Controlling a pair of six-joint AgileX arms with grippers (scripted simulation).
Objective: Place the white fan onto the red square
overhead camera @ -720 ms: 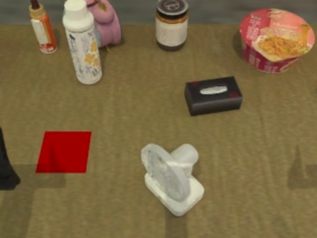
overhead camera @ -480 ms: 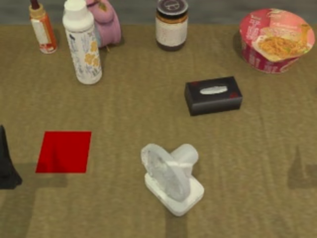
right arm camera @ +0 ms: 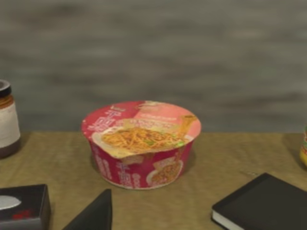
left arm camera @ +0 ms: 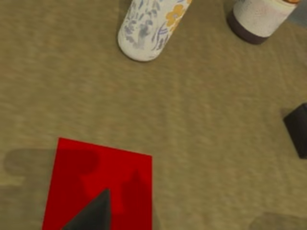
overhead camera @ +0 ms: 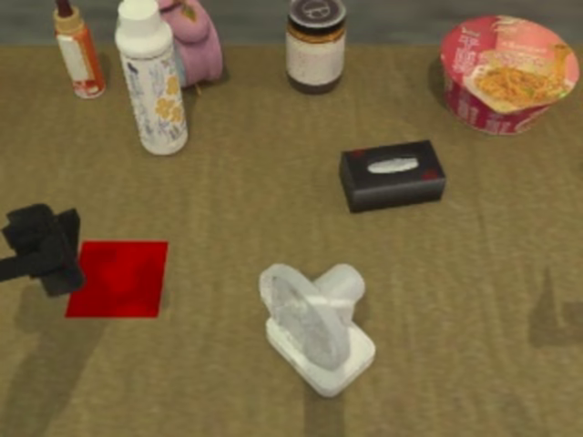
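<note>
The white fan (overhead camera: 314,328) stands on the table a little below the middle, with nothing holding it. The red square (overhead camera: 123,278) lies flat to the fan's left and also shows in the left wrist view (left arm camera: 100,187). My left gripper (overhead camera: 41,241) hovers at the square's left edge, open and empty; one dark finger (left arm camera: 93,215) shows over the red. My right gripper is outside the top view. Its wrist view shows one finger (right arm camera: 96,213) set well off to the side, open, with nothing in it. It is far from the fan.
Along the back stand an orange bottle (overhead camera: 78,50), a flower-print white bottle (overhead camera: 152,77), a pink object (overhead camera: 193,41), a jar (overhead camera: 315,44) and a noodle bowl (overhead camera: 508,73). A black tissue box (overhead camera: 392,175) lies right of centre. A black notebook (right arm camera: 264,201) lies near the right arm.
My left gripper has come in from the table's left edge and now hangs over the red square's left side. The fan has not moved.
</note>
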